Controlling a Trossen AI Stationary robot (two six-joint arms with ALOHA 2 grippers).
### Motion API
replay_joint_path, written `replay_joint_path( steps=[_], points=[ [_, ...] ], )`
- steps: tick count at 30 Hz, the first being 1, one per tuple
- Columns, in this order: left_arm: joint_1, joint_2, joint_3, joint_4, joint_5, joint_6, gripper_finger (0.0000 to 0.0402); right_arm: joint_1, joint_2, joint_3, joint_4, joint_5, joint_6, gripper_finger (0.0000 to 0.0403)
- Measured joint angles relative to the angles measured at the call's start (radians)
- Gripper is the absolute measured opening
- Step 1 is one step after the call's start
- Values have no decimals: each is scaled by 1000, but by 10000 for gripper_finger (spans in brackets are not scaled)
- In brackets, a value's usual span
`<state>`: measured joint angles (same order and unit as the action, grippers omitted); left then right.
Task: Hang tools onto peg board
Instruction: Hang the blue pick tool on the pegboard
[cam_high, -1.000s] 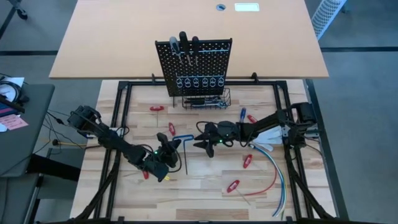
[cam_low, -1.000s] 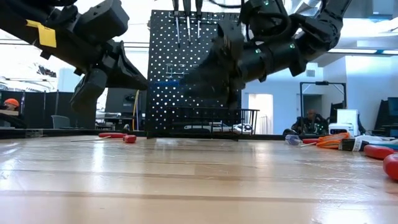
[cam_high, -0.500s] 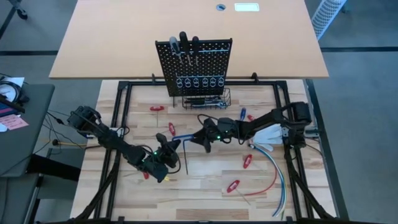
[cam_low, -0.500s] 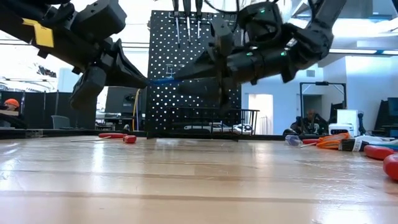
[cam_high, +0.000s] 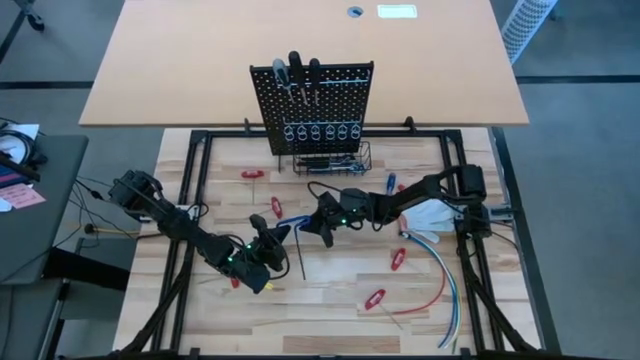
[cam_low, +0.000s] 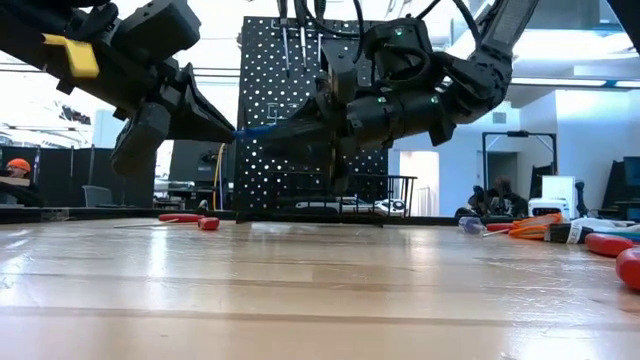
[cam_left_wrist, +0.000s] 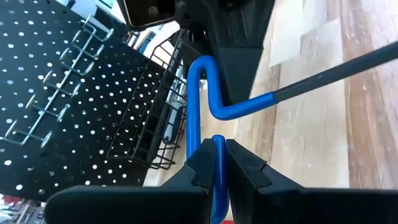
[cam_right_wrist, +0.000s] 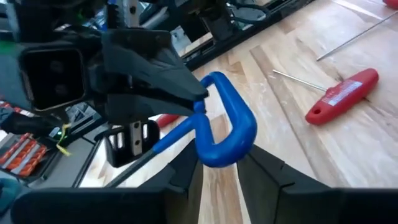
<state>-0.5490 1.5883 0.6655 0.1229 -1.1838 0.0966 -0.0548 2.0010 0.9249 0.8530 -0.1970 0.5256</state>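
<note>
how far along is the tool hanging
Done: three screwdrivers on the peg board. In hand: left gripper grips the blue hex key; right gripper closes around its loop. Left: red tools on the table.

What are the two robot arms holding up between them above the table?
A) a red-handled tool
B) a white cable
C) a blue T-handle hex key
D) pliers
C: the left gripper pinches the blue T-handle hex key while the right gripper closes around its other end.

Both arms are dark and chunky, with black cables looping along the joints. The left arm (cam_low: 120, 60) wears a yellow tag, and small green lights glow on the right arm (cam_low: 420, 90).
</note>
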Motion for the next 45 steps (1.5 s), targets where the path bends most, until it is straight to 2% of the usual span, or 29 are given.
replay_joint_path(
  steps=[5,13,18,23,31,37,42,45],
  points=[
    [-18,0,0,-24,12,-8,15,-11,-7,0,-6,-7,-4,125],
    [-33,1,0,-98,59,-13,16,-15,-11,1,2,8,-3,222],
    [-34,1,0,-114,65,19,17,-21,-11,1,-48,8,55,237],
    [-29,1,0,-113,61,69,17,-34,-11,1,-106,-33,95,223],
    [-12,1,0,-110,53,75,17,-17,0,6,-63,-112,89,196],
    [-12,1,0,-109,49,63,17,-15,0,6,-51,-111,63,129],
    [-2,1,0,-113,62,7,17,-18,0,6,-56,-90,0,62],
    [5,1,0,-117,72,-60,27,-18,0,5,-50,-89,0,39]
  ],
)
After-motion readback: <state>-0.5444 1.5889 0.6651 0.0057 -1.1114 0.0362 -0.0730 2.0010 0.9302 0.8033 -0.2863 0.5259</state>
